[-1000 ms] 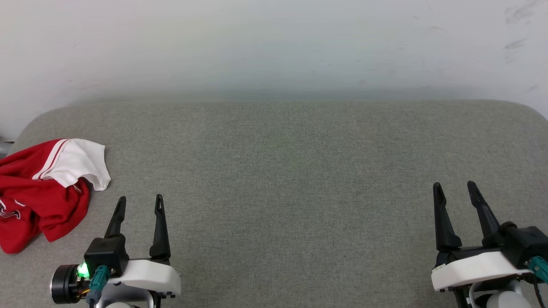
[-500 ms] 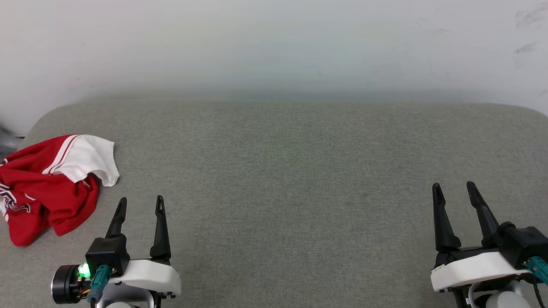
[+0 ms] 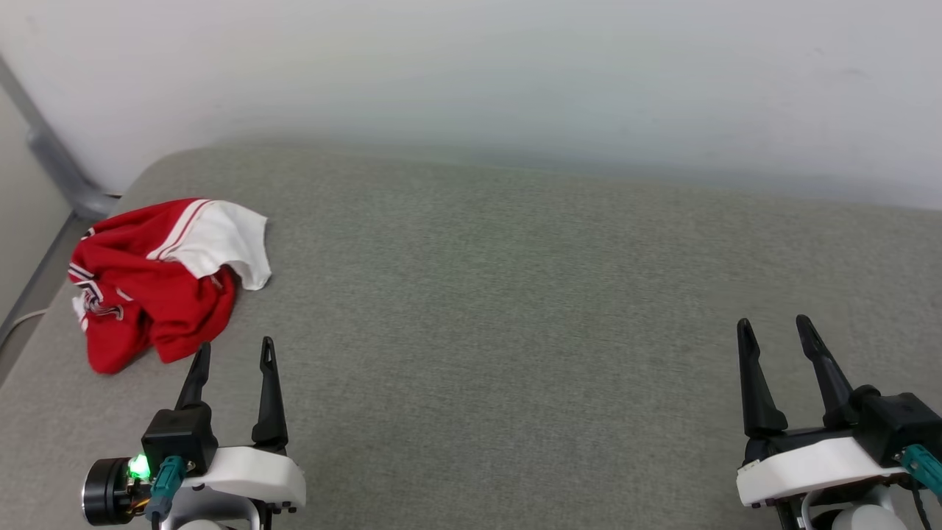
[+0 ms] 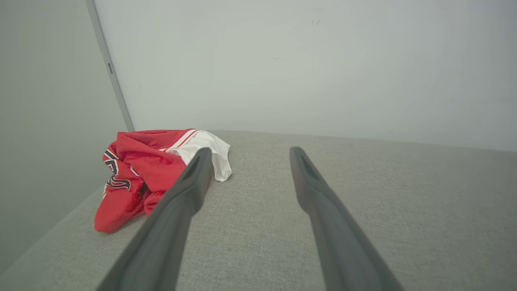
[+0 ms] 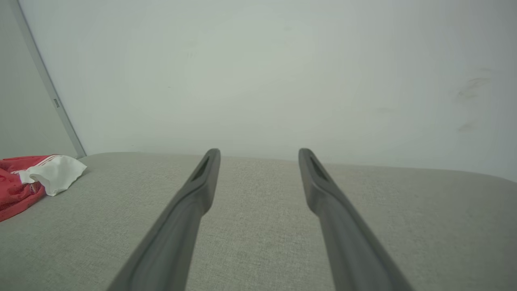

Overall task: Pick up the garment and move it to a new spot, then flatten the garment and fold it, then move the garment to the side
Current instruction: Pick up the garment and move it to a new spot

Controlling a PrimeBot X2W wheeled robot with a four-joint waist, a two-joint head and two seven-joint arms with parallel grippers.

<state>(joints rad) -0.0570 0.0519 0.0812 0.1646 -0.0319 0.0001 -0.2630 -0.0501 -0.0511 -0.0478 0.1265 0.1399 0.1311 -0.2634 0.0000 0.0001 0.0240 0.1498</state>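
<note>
The garment [image 3: 158, 283], red with a white sleeve and striped trim, lies crumpled near the far left corner of the grey padded surface [image 3: 515, 294]. My left gripper [image 3: 234, 351] hovers open just in front of it, a short gap away, nothing between its fingers. In the left wrist view the garment [image 4: 141, 173] sits ahead and left of the open left gripper [image 4: 248, 155]. My right gripper [image 3: 773, 329] is open and empty at the lower right, far from the cloth. The right wrist view shows the garment [image 5: 28, 180] at the far left edge, beyond the open right gripper [image 5: 258, 155].
A pale wall [image 3: 471, 73] rises behind the surface. A grey strip [image 3: 55, 162] runs down the wall at the left corner, and the surface's left edge [image 3: 29, 346] drops off close beside the garment. The broad middle and right of the padding lie bare.
The head camera has turned left, so the whole picture shifted right and the garment shows in full with the wall corner. Both grippers stay open but have shifted and turned a little.
</note>
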